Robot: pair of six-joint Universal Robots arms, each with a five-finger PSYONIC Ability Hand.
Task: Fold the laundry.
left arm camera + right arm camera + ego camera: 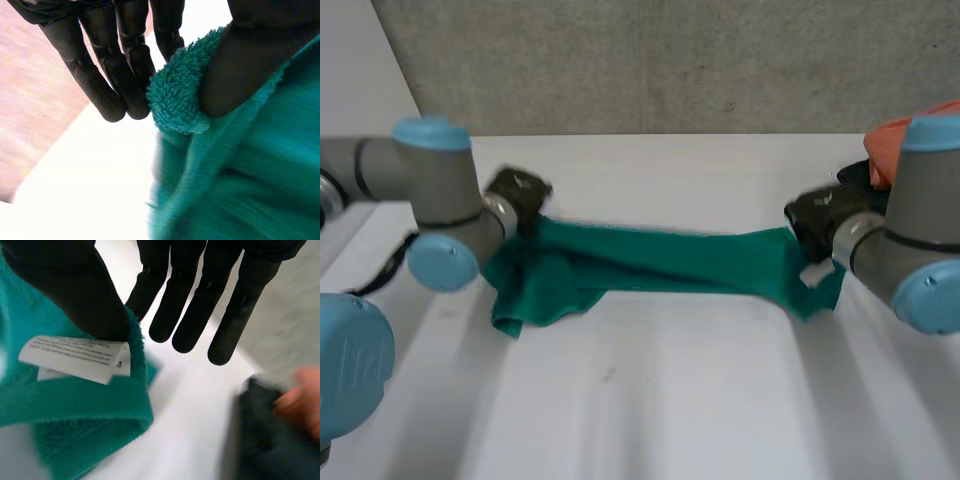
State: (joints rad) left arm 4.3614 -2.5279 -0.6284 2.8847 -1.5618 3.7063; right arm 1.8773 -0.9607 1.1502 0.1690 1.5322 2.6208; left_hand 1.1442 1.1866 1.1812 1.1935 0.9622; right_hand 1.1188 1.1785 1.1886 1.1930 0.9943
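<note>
A green towel (650, 260) hangs stretched above the white table (650, 400) between my two hands. My left hand (520, 193) holds its left end, where the cloth droops in loose folds. In the left wrist view the thumb (250, 60) pinches a fluffy towel corner (175, 100) against the straight fingers (117, 60). My right hand (817, 215) holds the right end. In the right wrist view its thumb (75, 285) presses the towel's edge (75, 405) just above a white care label (75, 357), while the other fingers (200, 300) stay straight.
An orange cloth (895, 145) and a dark cloth (860, 180) lie at the back right, behind my right arm. The dark cloth (270, 440) and the orange one (305, 395) lie to the right of my right hand's fingertips. A grey wall (670, 60) stands behind the table.
</note>
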